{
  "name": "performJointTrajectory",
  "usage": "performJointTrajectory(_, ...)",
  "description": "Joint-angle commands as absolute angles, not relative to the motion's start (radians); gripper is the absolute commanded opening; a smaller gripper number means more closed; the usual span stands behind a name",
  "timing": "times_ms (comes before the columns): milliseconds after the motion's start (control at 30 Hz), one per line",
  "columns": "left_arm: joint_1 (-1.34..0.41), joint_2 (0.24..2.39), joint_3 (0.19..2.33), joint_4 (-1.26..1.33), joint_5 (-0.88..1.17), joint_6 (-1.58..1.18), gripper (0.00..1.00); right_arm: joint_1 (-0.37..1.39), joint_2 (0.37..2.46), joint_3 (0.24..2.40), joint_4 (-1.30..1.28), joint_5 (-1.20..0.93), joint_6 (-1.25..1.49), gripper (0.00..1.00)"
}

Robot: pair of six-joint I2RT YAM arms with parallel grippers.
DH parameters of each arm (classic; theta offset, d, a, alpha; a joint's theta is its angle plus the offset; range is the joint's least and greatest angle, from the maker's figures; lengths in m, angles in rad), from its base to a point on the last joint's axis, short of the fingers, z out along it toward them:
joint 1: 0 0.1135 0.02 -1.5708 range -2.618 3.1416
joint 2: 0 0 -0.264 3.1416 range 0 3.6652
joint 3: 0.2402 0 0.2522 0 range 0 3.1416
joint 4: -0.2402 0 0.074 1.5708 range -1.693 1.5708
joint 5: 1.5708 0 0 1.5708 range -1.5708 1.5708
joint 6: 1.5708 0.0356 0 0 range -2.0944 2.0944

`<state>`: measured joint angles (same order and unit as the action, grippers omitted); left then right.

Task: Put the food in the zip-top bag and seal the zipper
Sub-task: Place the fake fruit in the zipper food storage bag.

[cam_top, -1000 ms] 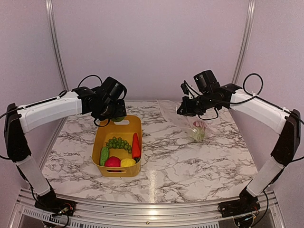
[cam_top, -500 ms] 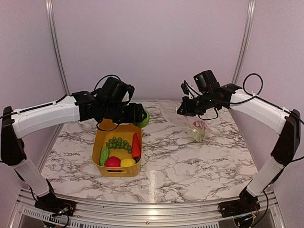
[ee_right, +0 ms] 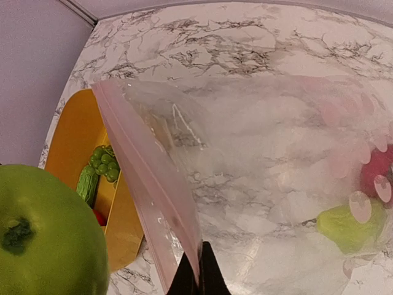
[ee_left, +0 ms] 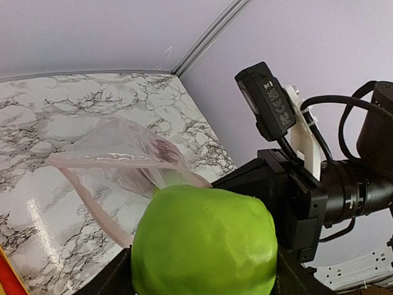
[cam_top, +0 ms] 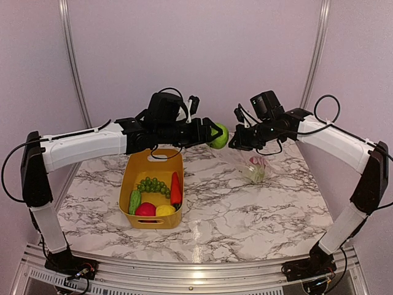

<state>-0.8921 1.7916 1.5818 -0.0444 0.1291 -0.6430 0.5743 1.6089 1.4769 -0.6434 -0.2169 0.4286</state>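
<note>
Swinging away from above the yellow tub (cam_top: 132, 178), the left arm has carried its load across toward the bag since a second ago, while the right arm has stayed put. Now the left arm reaches out nearly level, white forearm stretched toward three o'clock, wrist high above the marble table (cam_top: 245, 209). The left gripper (cam_top: 212, 134) has its fingers spread wide and clamped on either side of a round green toy fruit (cam_top: 221, 136), glossy plastic with a dark stem dimple. That fruit hangs just at nine o'clock of the right gripper (ee_right: 198, 270), close to the bag's mouth. The right arm bends in from the far side, elbow high, and its fingers are pinched fully together on the zipper (ee_right: 153, 196), a pale pinkish strip along the lifted mouth edge. The zip-top bag (cam_top: 242, 157), clear and crinkly, droops from that pinch down to the table at about two o'clock from the table's middle; a red piece (ee_right: 377, 172) and a pale green piece (ee_right: 350, 227) lie in its lower end. At nine o'clock the tub holds green grapes (cam_top: 153, 184), an orange-red carrot (cam_top: 175, 187), a cucumber (cam_top: 134, 201), a red apple (cam_top: 145, 209) and a yellow lemon (cam_top: 165, 211).
</note>
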Motion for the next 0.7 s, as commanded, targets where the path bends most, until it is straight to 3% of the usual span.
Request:
performJointTrajectory(0, -0.891, 1.913, 1.674, -0.031, 0.143, -0.692, 0.47, 0.571, 1.580, 1.538, -0.631, -0.220, 0.466, 0.00)
performJointTrajectory(200, -0.890, 1.993, 1.730, -0.062, 0.066, -0.738, 0.46, 0.563, 1.587, 1.658, -0.713, -0.160, 0.471, 0.00)
performJointTrajectory(467, -0.889, 2.079, 1.896, -0.203, 0.015, -0.737, 0.55, 0.566, 1.559, 1.599, -0.663, -0.216, 0.507, 0.00)
performJointTrajectory(600, -0.889, 2.082, 1.923, -0.210, 0.005, -0.735, 0.63, 0.567, 1.556, 1.597, -0.660, -0.220, 0.511, 0.00)
performJointTrajectory(667, -0.888, 2.083, 1.935, -0.221, 0.005, -0.734, 0.75, 0.566, 1.557, 1.607, -0.661, -0.220, 0.511, 0.00)
